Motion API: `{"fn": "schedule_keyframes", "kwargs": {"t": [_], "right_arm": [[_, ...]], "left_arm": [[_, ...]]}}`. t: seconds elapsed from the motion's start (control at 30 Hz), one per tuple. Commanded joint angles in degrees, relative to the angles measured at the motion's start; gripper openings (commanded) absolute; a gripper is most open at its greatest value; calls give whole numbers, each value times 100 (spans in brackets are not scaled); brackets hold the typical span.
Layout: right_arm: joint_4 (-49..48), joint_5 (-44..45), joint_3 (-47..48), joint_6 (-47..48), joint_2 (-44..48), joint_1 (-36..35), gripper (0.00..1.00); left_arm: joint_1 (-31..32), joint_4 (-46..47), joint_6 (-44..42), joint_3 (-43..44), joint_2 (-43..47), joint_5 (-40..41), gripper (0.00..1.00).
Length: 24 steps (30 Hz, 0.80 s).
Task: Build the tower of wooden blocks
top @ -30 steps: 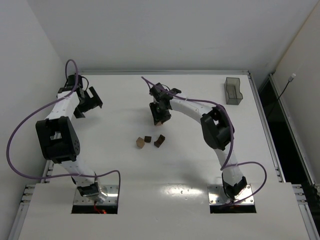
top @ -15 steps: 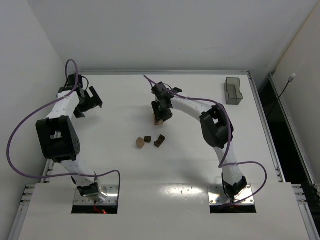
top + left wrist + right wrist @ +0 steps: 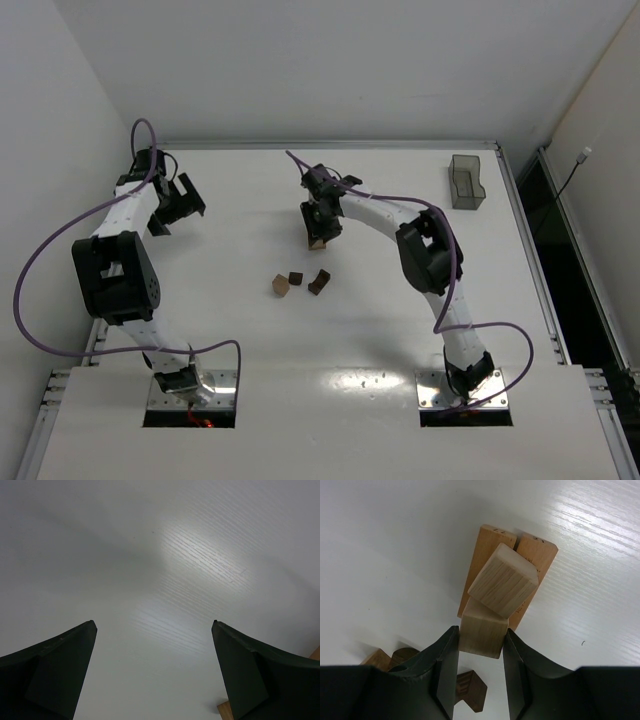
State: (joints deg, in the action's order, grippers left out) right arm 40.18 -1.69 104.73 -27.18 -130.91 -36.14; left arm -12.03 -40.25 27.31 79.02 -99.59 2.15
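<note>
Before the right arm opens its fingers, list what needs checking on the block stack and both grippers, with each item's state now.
1. Grip: the right gripper is shut on the light block, a finger on each side. Ok.
2. Base: the planks lie flat, side by side. Ok.
3. Alignment: the second light block is turned askew to the held one. Not ok.
4. Whether the stack is supporting the held block: cannot tell.
5. Clearance: the loose pieces lie apart from the stack. Ok.
6. Other arm: the left gripper is open over the table, well away from the stack. Ok.
</note>
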Motion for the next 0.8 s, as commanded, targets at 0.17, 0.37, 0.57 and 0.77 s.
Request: {"fn": "schedule_keyframes", "kwargs": {"t": [0.17, 0.37, 0.57, 0.77], "right_arm": [[-142, 160, 285, 55, -66, 19, 5], [-142, 161, 338, 55, -66, 19, 40], [-142, 99, 31, 273, 302, 19, 77], [-247, -67, -619, 1275, 1513, -33, 79]], "left_arm": [[-10, 44, 55, 148, -43, -75, 100], [-10, 44, 2, 148, -95, -75, 100], [-10, 44, -50, 148, -96, -127, 100], [200, 96, -568, -236, 456, -338, 100]]}}
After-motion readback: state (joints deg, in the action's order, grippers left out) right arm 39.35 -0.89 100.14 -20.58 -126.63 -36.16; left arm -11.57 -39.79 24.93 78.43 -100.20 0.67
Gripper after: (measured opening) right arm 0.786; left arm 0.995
